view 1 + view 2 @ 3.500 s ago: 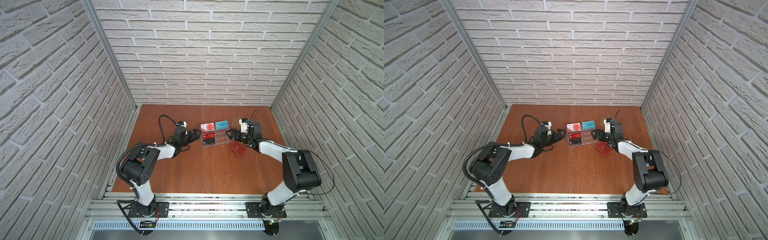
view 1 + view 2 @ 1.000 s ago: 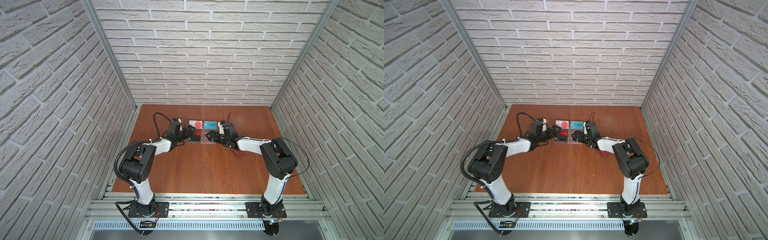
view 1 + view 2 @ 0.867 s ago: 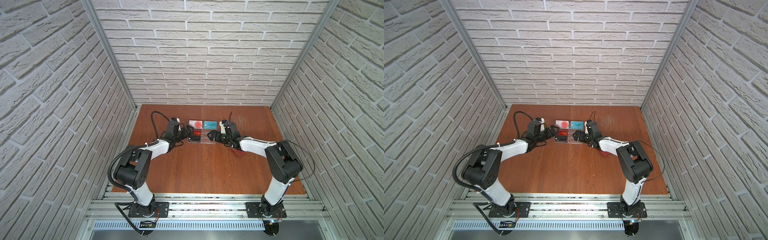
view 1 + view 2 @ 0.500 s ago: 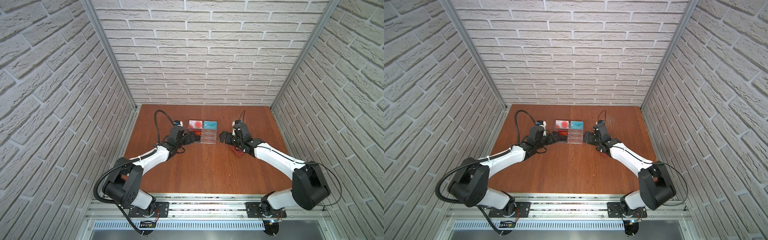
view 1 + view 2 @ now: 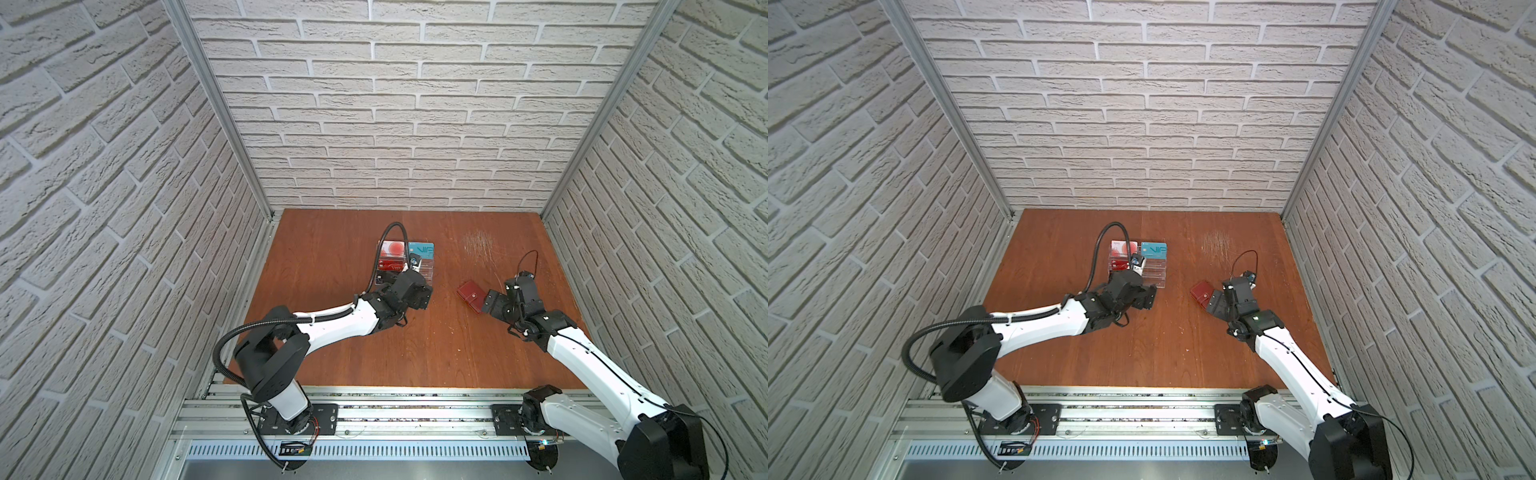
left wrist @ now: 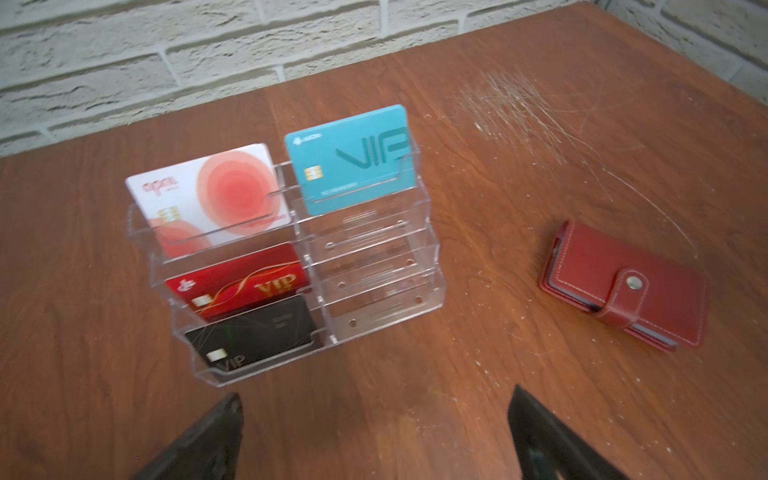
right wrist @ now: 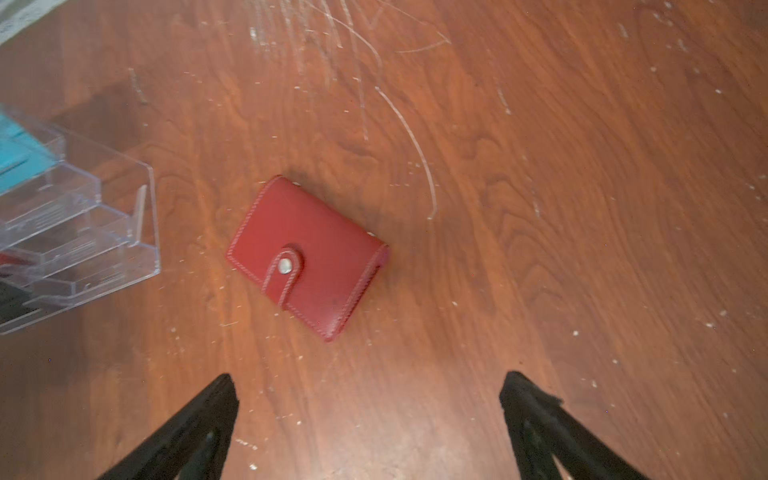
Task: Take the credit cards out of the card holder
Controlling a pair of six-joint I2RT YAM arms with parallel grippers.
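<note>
Red wallet (image 7: 307, 257) lies flat on table (image 5: 332, 249), snapped shut, just right of clear stand (image 6: 374, 266); cards inside can't be seen. R gripper (image 7: 368, 377) hovers at wallet's near-right side, jaws wide apart, empty, not touching it. L gripper (image 6: 374, 395) hangs at stand's near side, jaws apart too, empty. Stand holds teal card (image 6: 353, 162) far right, three more in left column.

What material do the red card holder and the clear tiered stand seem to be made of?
The card holder: leather or imitation leather, matte red; stitched edges, metal snap. The tiered stand: clear rigid plastic, perhaps acrylic, glossy; see-through shelves with bright edges.
</note>
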